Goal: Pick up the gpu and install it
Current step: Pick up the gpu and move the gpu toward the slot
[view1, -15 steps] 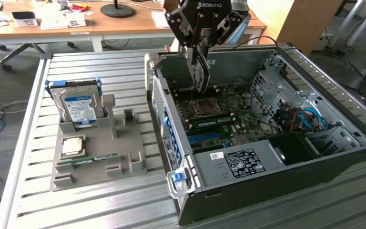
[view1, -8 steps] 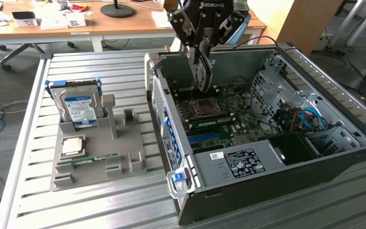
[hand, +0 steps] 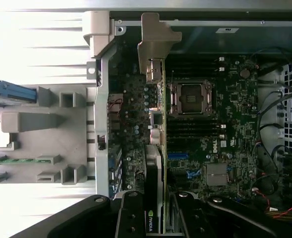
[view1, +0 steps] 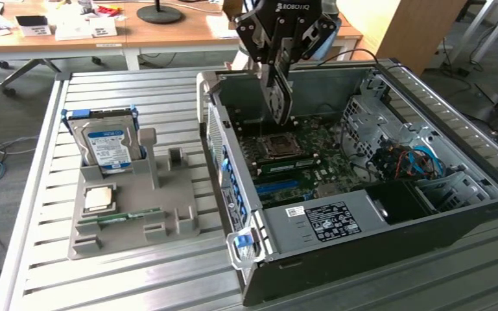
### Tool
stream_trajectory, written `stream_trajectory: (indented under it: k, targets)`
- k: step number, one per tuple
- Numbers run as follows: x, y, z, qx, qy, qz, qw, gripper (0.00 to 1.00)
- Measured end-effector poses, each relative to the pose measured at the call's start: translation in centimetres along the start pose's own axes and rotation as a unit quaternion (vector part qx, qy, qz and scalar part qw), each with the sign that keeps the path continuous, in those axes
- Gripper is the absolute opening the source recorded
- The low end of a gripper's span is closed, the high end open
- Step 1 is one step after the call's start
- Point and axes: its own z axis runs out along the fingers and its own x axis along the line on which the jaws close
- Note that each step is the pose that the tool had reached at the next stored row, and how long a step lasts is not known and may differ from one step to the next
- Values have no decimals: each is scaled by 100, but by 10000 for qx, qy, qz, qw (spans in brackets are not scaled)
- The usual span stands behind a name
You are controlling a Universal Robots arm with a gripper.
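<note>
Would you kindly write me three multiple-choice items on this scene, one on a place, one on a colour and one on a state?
1. Where is the green rectangular gpu card with its black cooler?
A. in the grey plastic holder
B. on edge over the green motherboard of the open black metal computer case
C. flat on the slatted metal table

2. What colour is the label on the silver metal hard drive?
A. blue and white
B. red
C. yellow

3. What is the black gripper's state?
A. open, empty
B. shut on the hard drive
C. shut on the gpu

Answers: 1 B, it hangs above the board; 2 A, the label shows both colours; 3 C, the card hangs clamped in it.
</note>
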Motion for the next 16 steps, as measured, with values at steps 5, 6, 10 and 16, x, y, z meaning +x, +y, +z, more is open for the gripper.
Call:
stream_trajectory:
  k: [5,6,10,16]
  targets:
    - [-87,3,2,0,0,-1,10000,27]
    - [-102,4,3,0,0,-1,10000,27]
    - [-167,7,4,0,0,0,10000,27]
    - [-285,13,7,0,0,-1,10000,27]
